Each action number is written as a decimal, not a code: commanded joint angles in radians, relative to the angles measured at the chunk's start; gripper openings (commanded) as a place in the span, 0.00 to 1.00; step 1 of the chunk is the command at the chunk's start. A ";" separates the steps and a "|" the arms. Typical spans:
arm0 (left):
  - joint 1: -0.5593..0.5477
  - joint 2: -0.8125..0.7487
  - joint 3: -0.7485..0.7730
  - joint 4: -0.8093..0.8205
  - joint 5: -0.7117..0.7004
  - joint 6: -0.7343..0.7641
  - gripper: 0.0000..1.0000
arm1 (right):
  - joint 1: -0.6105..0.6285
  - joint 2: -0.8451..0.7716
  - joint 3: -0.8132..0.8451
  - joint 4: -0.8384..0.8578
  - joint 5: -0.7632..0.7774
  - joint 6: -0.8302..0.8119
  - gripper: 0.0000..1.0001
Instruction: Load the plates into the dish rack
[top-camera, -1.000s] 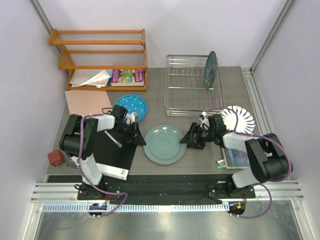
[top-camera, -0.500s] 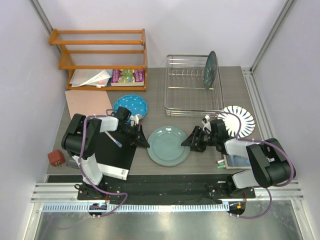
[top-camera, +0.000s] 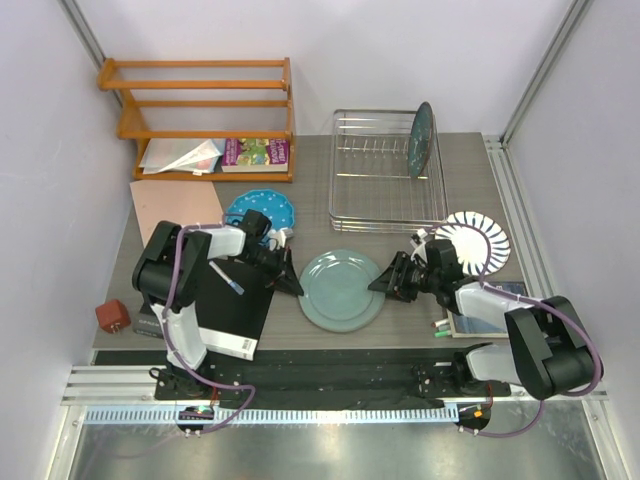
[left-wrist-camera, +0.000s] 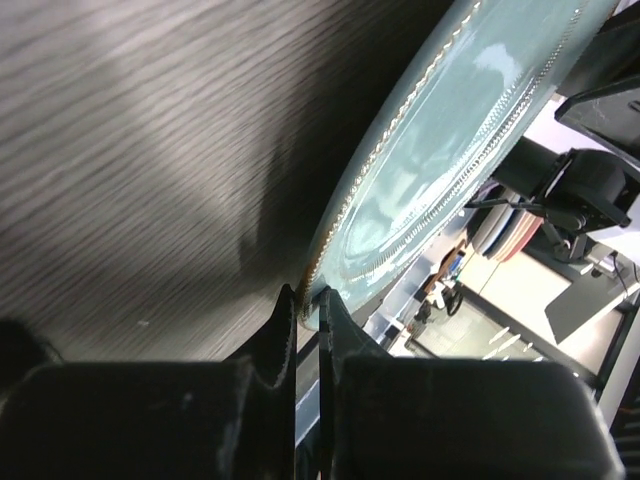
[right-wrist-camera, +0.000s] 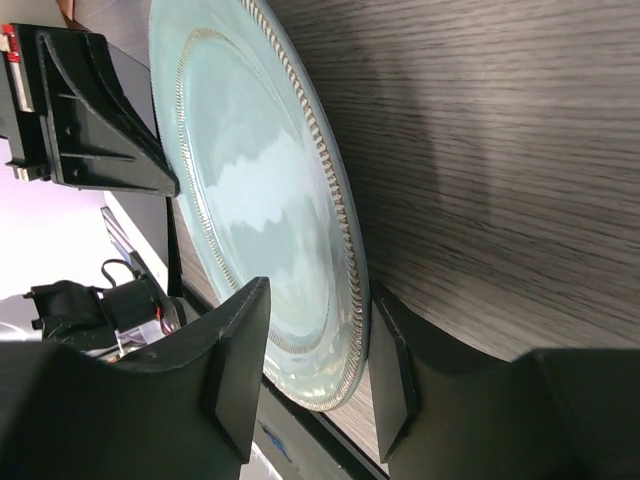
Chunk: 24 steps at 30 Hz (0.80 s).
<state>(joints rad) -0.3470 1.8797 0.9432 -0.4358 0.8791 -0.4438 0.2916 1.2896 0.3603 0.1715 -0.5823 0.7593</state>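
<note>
The grey-green plate (top-camera: 342, 290) lies flat on the table between my two grippers. My left gripper (top-camera: 295, 286) is closed on the plate's left rim (left-wrist-camera: 450, 150), pinching it between its tips. My right gripper (top-camera: 383, 283) straddles the right rim, one finger (right-wrist-camera: 235, 370) over the plate's face (right-wrist-camera: 250, 180) with a gap, the other (right-wrist-camera: 395, 380) under the rim. The dish rack (top-camera: 388, 225) stands behind with the dark teal plate (top-camera: 422, 138) upright in it. The blue dotted plate (top-camera: 262, 210) and the striped plate (top-camera: 480, 238) lie flat on the table.
An orange wooden shelf (top-camera: 200, 100) with books (top-camera: 255, 153) fills the back left. A pink sheet (top-camera: 172, 205), a black book (top-camera: 225, 310) and a small red object (top-camera: 112, 316) lie at the left. Another book (top-camera: 480, 320) lies under the right arm.
The grey-green plate has slid to the right with the left gripper holding its rim. The right gripper's jaws have narrowed around the plate's right rim.
</note>
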 joint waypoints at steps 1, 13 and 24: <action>-0.052 0.042 0.013 0.040 0.138 0.002 0.00 | 0.023 -0.067 0.002 0.169 -0.128 0.070 0.47; -0.050 0.045 -0.024 0.109 0.253 -0.013 0.00 | 0.006 -0.113 0.031 0.158 -0.168 0.074 0.37; -0.043 0.047 0.087 -0.112 0.153 0.120 0.38 | -0.046 -0.118 0.138 -0.031 -0.243 -0.038 0.01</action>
<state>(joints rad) -0.3550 1.9408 0.9558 -0.3969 0.9958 -0.3862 0.2592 1.2045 0.3653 0.1341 -0.6476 0.7380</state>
